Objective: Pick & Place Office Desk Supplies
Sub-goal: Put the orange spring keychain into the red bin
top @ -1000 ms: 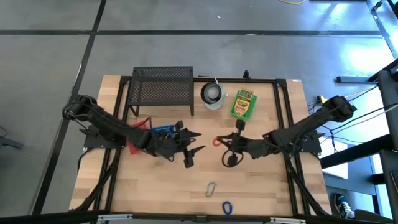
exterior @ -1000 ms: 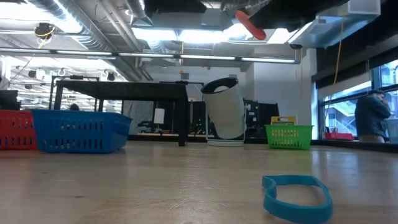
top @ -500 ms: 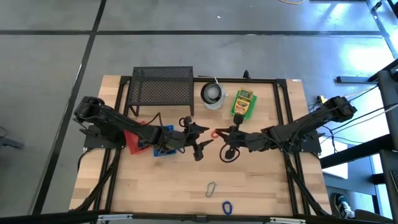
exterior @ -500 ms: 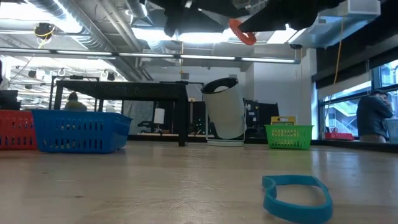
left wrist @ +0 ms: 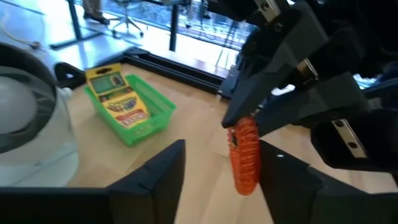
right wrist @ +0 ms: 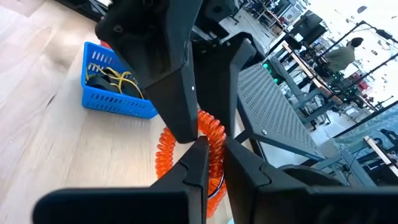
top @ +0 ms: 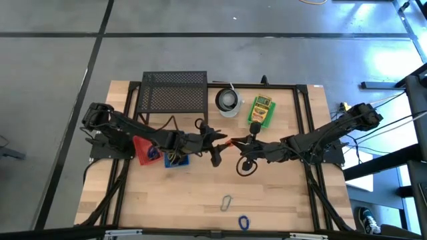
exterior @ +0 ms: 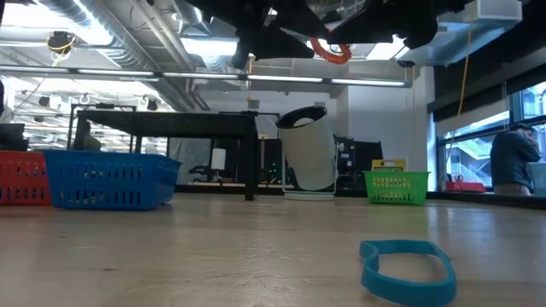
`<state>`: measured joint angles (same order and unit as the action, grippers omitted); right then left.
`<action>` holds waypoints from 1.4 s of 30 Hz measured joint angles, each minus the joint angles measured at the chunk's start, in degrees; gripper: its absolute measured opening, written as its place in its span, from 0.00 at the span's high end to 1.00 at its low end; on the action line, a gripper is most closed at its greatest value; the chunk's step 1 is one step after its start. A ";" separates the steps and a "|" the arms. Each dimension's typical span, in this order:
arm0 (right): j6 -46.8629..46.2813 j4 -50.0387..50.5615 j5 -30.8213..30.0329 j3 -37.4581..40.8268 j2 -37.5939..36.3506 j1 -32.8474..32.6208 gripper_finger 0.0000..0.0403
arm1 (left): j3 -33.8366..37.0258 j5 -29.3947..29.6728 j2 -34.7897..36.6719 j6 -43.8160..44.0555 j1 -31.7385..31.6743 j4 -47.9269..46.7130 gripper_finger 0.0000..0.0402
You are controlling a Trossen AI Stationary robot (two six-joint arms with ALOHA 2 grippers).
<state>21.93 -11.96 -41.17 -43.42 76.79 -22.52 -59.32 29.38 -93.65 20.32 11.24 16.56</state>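
An orange coiled band (left wrist: 244, 154) hangs in the air above the middle of the table, also seen in the high view (top: 229, 142) and the low view (exterior: 329, 49). My right gripper (right wrist: 214, 144) reaches in from the table's right (top: 235, 143) and is shut on it. My left gripper (left wrist: 221, 152) comes from the table's left (top: 218, 145). It is open, with one finger on either side of the band and a gap showing on one side. A blue band (exterior: 408, 269) and a silver clip (top: 227, 202) lie near the table's near edge. My right gripper pinches the orange coiled band between its two fingers at the upper part of the coil (left wrist: 242, 123). The fingers come roughly level from the table's right. The band is lifted clear of the table and hangs below the fingertips (right wrist: 200, 155).
A blue basket (right wrist: 115, 87) with yellow bands and a red basket (top: 143, 148) sit under my left arm. At the far edge stand a black mesh rack (top: 175, 93), a white cup (top: 228, 101) and a green basket with a crayon box (left wrist: 124, 106). Bare wood lies toward the near edge.
My left gripper has moved toward the table's right and far edge, up to my right gripper, staying open until its fingers flank the band. My right gripper has shifted slightly toward the far edge, carrying the band.
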 joint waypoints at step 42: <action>-34.26 21.65 32.33 -0.13 -13.85 -0.20 0.35 | 0.01 -0.04 0.92 -0.58 -1.84 -10.89 0.96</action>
<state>-12.32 9.69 -8.84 -43.55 62.94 -22.72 -59.31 29.34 -92.73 19.73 9.40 5.67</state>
